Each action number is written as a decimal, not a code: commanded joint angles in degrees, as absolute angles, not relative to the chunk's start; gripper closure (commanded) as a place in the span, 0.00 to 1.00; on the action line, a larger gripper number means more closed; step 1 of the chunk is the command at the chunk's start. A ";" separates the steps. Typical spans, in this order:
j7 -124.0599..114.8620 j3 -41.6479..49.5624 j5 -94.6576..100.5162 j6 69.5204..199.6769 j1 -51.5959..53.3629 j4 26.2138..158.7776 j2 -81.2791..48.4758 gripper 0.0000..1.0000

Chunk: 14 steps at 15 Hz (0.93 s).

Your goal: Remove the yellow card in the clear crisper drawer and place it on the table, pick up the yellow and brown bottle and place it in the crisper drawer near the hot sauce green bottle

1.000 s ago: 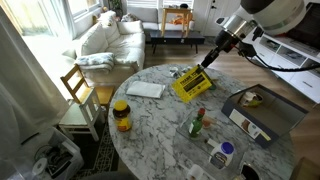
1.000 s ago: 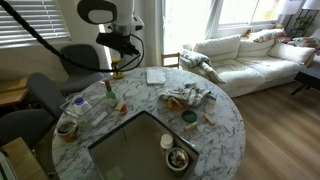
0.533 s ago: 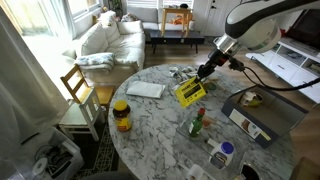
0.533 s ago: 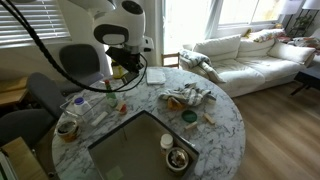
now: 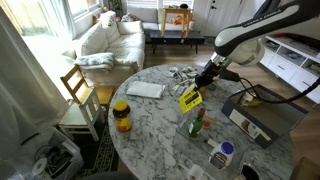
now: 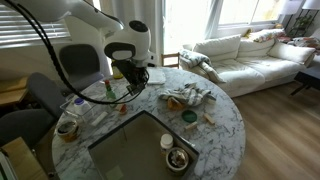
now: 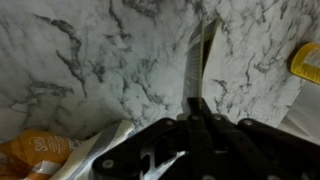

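My gripper [image 5: 204, 82] is shut on the yellow card [image 5: 190, 98] and holds it tilted just above the marble table [image 5: 150, 125]. In the wrist view the card [image 7: 197, 60] shows edge-on between the shut fingers [image 7: 194, 104]. The green hot sauce bottle [image 5: 197, 122] stands just in front of the card, inside the faint clear crisper drawer [image 6: 92, 108]. The yellow and brown bottle [image 5: 121, 115] [image 6: 67, 127] stands apart near the table's edge; it also shows in an exterior view. The arm hides most of the card in that exterior view, where my gripper [image 6: 129, 88] hangs beside the green bottle [image 6: 110, 91].
A white booklet [image 5: 145, 89] lies on the table. A grey open box [image 5: 262, 112] holds a few items. A blue-and-white container [image 5: 222, 153] stands near the edge. Snack packets [image 6: 188, 97] lie mid-table. An orange packet [image 7: 30, 155] shows under the wrist.
My gripper has carried the yellow card down and towards the middle of the table, close to the green bottle. The arm has swung lower over the table.
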<state>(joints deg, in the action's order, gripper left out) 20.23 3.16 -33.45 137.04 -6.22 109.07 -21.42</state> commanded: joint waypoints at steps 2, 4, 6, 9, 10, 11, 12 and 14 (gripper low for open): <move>14.02 2.40 -28.00 135.99 -7.28 106.81 -25.24 1.00; 10.34 3.08 -23.28 135.43 -6.74 106.46 -26.15 1.00; 6.32 3.98 -18.08 135.06 -5.92 106.16 -26.93 1.00; 1.43 5.10 -10.44 133.25 -4.84 105.38 -27.73 0.78; 0.42 5.05 -9.07 132.12 -4.87 104.89 -27.78 0.72; -0.23 4.93 -8.04 130.94 -4.99 104.49 -27.70 0.66; -1.66 5.41 -6.16 130.04 -4.52 104.24 -27.35 0.59; -3.89 6.30 -2.01 127.49 -3.57 103.31 -26.15 0.43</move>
<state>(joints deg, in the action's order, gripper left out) 0.05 4.49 -7.41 131.70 -5.32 105.25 -26.87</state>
